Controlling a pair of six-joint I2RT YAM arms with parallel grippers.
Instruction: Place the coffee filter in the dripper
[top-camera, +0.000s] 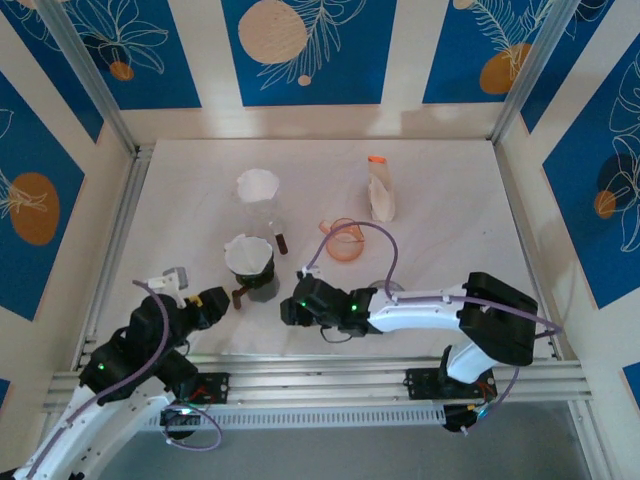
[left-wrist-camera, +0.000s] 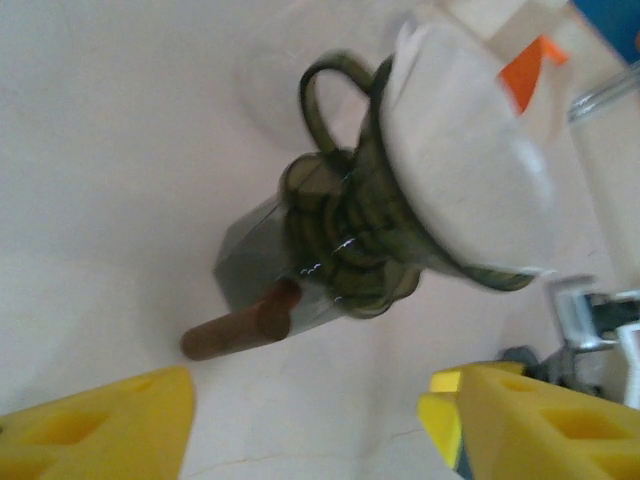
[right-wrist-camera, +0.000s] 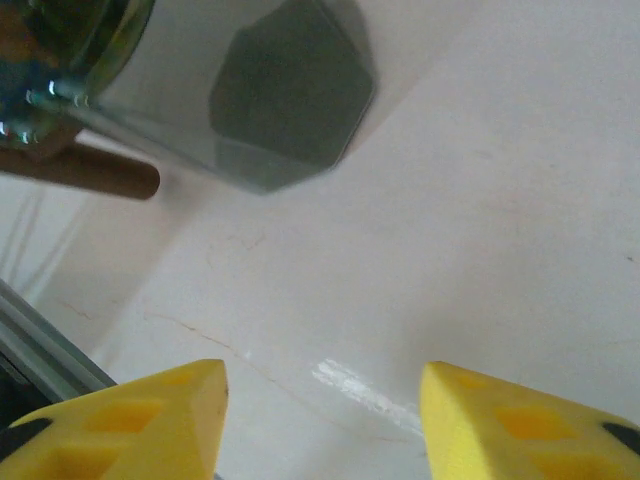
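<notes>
The pale surface (top-camera: 440, 200) carries the dark dripper (left-wrist-camera: 345, 235), just ahead of both arms. The white coffee filter (left-wrist-camera: 465, 170) appears to sit inside its cone, though that view is blurred. The left tool (left-wrist-camera: 310, 385) and right tool (right-wrist-camera: 322, 375) both stand apart, holding nothing. The placing looks done, so the next move is to back off without knocking the dripper.

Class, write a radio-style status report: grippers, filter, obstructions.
Left gripper open, empty. Right gripper open, empty. Coffee filter sitting in dripper. Orange cup stands apart, right.
</notes>
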